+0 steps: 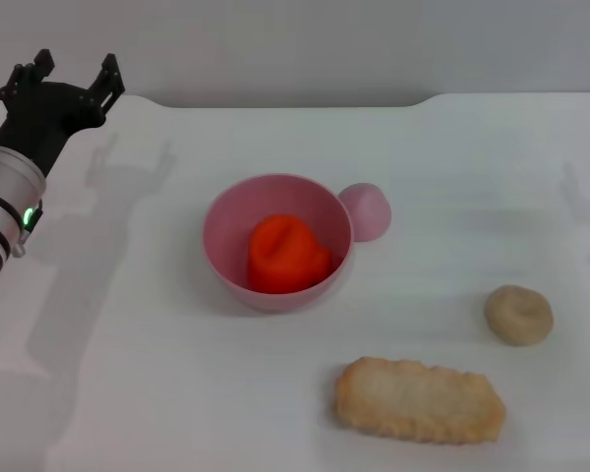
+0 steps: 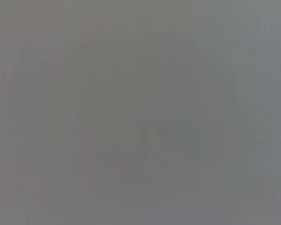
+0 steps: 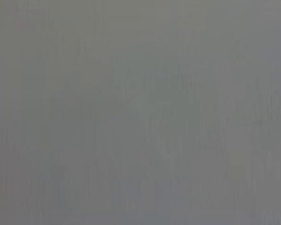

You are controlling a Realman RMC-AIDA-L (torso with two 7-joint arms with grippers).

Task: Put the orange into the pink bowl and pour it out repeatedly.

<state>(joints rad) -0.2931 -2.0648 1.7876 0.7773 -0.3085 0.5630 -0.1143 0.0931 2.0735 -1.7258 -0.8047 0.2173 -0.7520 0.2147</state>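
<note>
The orange [image 1: 287, 256] lies inside the pink bowl [image 1: 226, 236], a little below and right of the bowl's middle, resting against the inner wall on the side nearest the bottom of the frame. The bowl stands upright on the white table [image 1: 157, 383], just left of the frame's centre in the head view.

The left gripper [image 1: 71, 75] sits in the upper left corner of the frame, well apart from the bowl and the orange, which lie down and to the right of it. Its two black fingers [image 1: 106, 77] point up toward the top edge with a clear gap between them, so the jaws stand apart, and they hold nothing and touch nothing. The arm's white sleeve runs down the left edge of the frame.

A small pink dome [image 1: 370, 210] touches the bowl's rim at its upper right. A beige doughnut [image 1: 518, 315] lies toward the right of the frame, and a long breaded piece [image 1: 419, 400] lies below it, near the bottom edge.

The right gripper does not appear in the head view, and both wrist views show only flat grey.
</note>
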